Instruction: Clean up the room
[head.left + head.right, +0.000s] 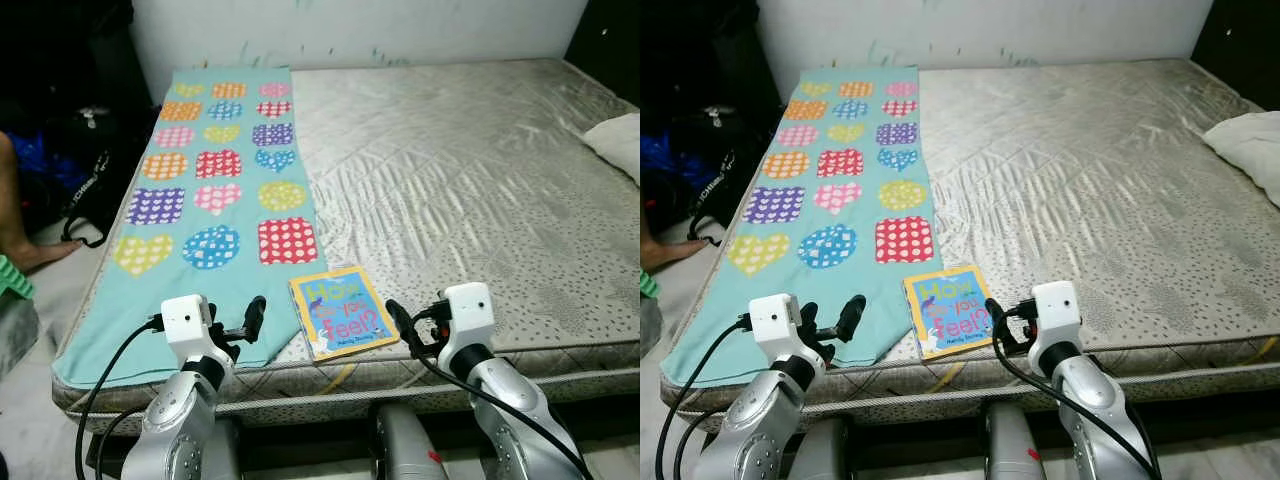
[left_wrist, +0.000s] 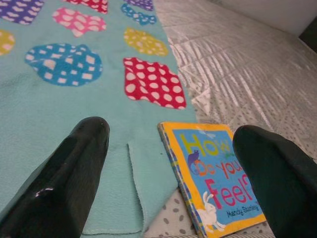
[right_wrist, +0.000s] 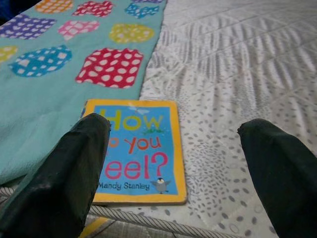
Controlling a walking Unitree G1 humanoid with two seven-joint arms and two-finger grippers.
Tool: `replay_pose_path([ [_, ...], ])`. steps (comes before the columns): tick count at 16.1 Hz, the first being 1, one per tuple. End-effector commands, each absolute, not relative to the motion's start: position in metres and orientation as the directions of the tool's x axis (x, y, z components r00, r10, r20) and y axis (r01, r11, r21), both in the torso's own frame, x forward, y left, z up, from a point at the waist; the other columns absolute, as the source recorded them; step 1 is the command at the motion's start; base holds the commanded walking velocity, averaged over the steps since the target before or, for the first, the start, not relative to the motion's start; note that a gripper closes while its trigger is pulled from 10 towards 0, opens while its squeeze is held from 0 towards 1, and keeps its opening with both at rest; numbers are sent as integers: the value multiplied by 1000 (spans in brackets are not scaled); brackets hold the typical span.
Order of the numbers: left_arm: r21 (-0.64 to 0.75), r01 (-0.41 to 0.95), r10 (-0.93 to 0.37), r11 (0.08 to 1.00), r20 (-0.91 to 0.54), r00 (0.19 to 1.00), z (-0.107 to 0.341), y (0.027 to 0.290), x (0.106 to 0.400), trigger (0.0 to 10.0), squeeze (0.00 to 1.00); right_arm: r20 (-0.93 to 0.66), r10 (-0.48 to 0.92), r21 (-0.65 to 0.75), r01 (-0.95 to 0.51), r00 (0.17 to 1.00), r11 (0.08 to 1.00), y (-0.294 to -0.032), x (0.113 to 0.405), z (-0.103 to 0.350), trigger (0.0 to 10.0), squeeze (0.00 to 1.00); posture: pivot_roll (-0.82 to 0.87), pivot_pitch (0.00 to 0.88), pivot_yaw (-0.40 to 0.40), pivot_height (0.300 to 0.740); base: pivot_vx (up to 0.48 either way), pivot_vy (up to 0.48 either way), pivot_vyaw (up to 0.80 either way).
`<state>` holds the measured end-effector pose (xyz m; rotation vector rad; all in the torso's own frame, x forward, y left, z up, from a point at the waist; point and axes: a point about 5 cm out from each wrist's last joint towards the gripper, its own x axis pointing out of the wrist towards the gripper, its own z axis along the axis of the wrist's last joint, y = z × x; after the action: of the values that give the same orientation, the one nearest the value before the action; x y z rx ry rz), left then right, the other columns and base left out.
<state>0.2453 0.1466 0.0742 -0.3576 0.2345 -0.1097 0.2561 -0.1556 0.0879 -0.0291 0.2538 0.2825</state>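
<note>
From the head cameras, a bare grey quilted mattress point(image 1: 450, 170) fills the scene, with a turquoise fleece blanket printed with spotted hearts and squares point(image 1: 200, 200) laid along its left side and a white pillow point(image 1: 618, 140) at the far right edge. A small yellow-bordered blue board book titled "How Do You Feel?" point(image 1: 342, 311) lies flat near the front edge of the mattress, just beside the blanket's right hem, between the two raised arms. The left gripper point(image 1: 238, 325) hovers over the blanket's near corner, and the right gripper point(image 1: 408, 327) sits just right of the book. In the left wrist view, the left gripper's black fingers point(image 2: 69, 173) are spread wide, framing the blanket hem and the book's left edge. In the right wrist view, the right gripper's fingers point(image 3: 64, 168) are likewise spread wide and empty, the book under the nearer finger. The book looks like the next item to tidy; since it lies flat, a good pick probably means sliding one finger under its front edge and pinching the spine side firmly.
</note>
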Motion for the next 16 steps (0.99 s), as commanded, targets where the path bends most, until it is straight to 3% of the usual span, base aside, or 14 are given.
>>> replay_pose_path([
  [1,-358,51,-140,933,-227,964,72,148,244,10000,0,-279,279,-2,-291,919,957,-155,256,85,10000,0,-143,27,10,590,0,0,0],
  [6,-327,66,-178,943,-324,929,60,141,242,10000,0,-499,277,-46,-344,821,938,-139,262,59,10000,0,-114,54,-2,590,0,0,0],
  [10,-328,76,-190,942,-331,924,65,141,234,10000,0,-555,291,-3,-352,779,936,-121,276,44,10000,0,-51,82,-9,590,0,0,0],
  [13,-334,71,-191,940,-343,920,72,144,218,10000,0,-580,251,103,-236,775,966,-100,295,34,10000,0,40,95,2,590,0,0,0],
  [16,-325,73,-194,943,-357,914,77,147,209,10000,0,-616,246,220,-137,748,966,-72,296,24,10000,0,89,108,16,590,0,0,0],
])
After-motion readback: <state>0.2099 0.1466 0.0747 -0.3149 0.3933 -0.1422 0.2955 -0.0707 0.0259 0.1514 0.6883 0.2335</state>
